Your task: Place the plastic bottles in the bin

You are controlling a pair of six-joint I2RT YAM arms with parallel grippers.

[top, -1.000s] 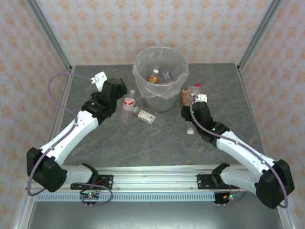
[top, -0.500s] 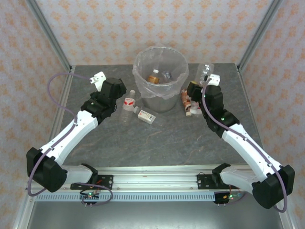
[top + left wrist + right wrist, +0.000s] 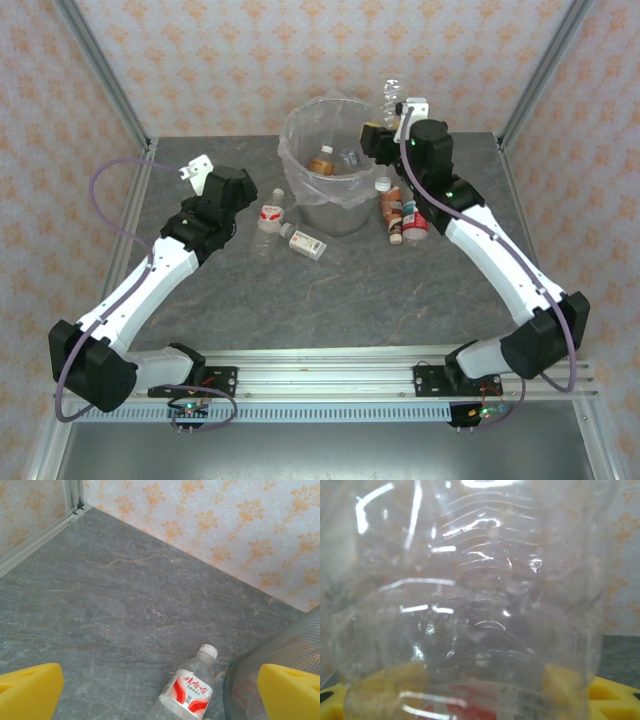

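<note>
- Plastic bottles [image 3: 322,160] are partly dealt with. I count at least two lying in the bottom of the grey bin [image 3: 335,212], one of them amber with a white cap.
- My right claw [image 3: 388,122] is raised at the bin's far right rim and is pinching a clear bottle [image 3: 392,95] that sticks up out of it. In the right wrist view the bottle's ribbed wall sits between the yellow pads [image 3: 615,692].
- I judge this one close to release, though I cannot tell whether it hangs squarely over the opening or just at the rim.
- My left claw [image 3: 159,692] is spread wide with nothing in it, one yellow fingertip [image 3: 30,690] at each lower corner of its wrist view.
- Below it a red-and-white labelled bottle [image 3: 187,690] lies on its side on the grey surface [image 3: 330,300], just beside the bin wall with its white cap pointing away.
- Near that bottle, in front of the bin, is a small white-labelled piece [image 3: 308,243]. I cannot tell whether it is a flattened bottle or a box.
- To the right of the bin a cluster of bottles [image 3: 393,208] waits on the surface. It looks like three, with a brown label and a red label among them.
- By my reckoning about a third is done, and one bottle in the air and four or five on the surface are left.
</note>
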